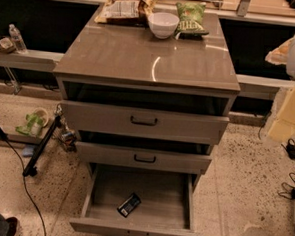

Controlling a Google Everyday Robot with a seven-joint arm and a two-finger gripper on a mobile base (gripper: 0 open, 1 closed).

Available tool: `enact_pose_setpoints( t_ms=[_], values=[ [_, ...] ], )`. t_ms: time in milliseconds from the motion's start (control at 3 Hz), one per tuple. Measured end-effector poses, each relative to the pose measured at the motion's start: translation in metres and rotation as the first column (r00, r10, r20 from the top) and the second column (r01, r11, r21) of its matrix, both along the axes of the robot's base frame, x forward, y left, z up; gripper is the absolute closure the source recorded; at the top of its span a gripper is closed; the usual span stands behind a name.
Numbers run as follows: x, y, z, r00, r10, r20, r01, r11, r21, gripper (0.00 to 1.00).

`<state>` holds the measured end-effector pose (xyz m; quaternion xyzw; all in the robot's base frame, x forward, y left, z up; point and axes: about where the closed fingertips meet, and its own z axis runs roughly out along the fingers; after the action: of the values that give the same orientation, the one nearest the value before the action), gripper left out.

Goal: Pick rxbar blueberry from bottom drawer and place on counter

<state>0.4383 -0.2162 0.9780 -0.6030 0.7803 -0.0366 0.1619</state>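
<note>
Camera view: gripper (288, 111) sits at the right edge (can't tell open or closed), rxbar blueberry (129, 204) lies diagonal in the open bottom drawer (162, 196), well off down-left of it

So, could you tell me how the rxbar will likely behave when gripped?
The rxbar lies flat in the bottom drawer, so it probably won't roll. Being small and thin, it's likely light; its wrapper may be slippery. The gripper hangs at the right edge, away from it.
</note>
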Motion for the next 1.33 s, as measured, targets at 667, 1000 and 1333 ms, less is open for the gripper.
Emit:
enact_pose_setpoints(
  t_ms=[667,1000,1333],
  values=[
    [0.005,0.007,-0.016,0.9997,-0.014,0.018,0.014,0.999,0.034,0.00],
    [0.016,0.036,-0.060,0.9990,-0.002,0.044,0.001,1.000,0.017,0.00],
    [0.024,0.090,-0.159,0.9904,0.136,0.025,-0.136,0.990,0.020,0.00]
  ],
)
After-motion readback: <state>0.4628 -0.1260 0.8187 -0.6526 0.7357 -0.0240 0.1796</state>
